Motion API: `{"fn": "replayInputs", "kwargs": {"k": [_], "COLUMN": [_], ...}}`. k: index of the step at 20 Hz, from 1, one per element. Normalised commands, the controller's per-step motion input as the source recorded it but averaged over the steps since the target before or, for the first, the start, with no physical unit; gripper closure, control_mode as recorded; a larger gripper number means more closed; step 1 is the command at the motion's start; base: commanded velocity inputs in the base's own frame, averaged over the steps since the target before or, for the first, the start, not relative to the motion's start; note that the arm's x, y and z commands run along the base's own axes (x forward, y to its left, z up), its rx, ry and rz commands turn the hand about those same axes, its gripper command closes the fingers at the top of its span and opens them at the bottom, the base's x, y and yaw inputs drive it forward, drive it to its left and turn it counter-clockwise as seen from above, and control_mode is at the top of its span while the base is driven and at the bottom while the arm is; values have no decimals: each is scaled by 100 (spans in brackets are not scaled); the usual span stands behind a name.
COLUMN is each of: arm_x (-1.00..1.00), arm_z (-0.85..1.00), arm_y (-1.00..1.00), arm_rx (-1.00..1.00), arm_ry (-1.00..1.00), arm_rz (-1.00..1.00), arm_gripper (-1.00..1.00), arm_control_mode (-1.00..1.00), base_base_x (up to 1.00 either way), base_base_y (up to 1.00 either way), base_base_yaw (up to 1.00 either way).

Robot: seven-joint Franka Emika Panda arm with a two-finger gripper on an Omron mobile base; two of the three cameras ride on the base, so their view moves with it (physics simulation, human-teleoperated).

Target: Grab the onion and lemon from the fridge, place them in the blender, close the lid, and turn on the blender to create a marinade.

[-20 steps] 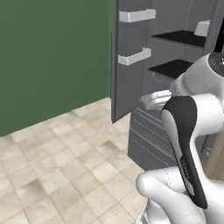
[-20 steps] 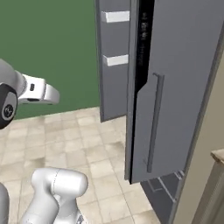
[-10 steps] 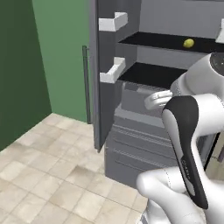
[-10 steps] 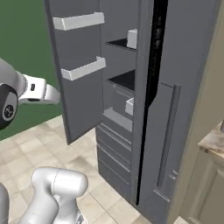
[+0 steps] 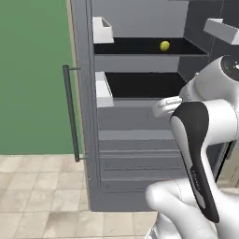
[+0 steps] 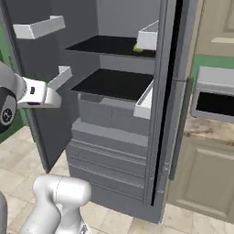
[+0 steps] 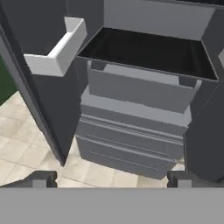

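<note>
- fridge (image 5: 140, 154) stands with both doors swung open; dark shelves and grey drawers are exposed, seen square-on in the left base view
- counter (image 6: 215, 130) sits to the right of the fridge, under an oven-like box; no blender visible on it
- tool (image 7: 109, 179) has its jaws spread wide and holds nothing, facing the lower shelf and drawers from outside the fridge
- lemon (image 5: 164, 45) rests on the upper shelf, toward the front right, well above where the tool points
- onion not spotted on the visible shelves
- step in hand, judging by this: approach to fetch the first item; next move calls for raising the tool to upper-shelf level, then reaching in over the lemon
</note>
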Motion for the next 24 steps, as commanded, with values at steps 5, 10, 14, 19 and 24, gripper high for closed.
{"fn": "replayInputs", "kwargs": {"k": [5,10,14,19,24], "arm_x": [0,0,0,0,0], "arm_z": [0,0,0,0,0], "arm_y": [0,0,0,0,0], "arm_rx": [0,0,0,0,0], "arm_ry": [0,0,0,0,0], "arm_rz": [0,0,0,0,0], "arm_gripper": [-100,-100,-100,-100,-100], "arm_control_mode": [100,100,100,100,100], "base_base_x": [40,58,45,44,38], "base_base_y": [17,34,19,17,9], "base_base_yaw": [-74,-43,-9,-1,0]}}
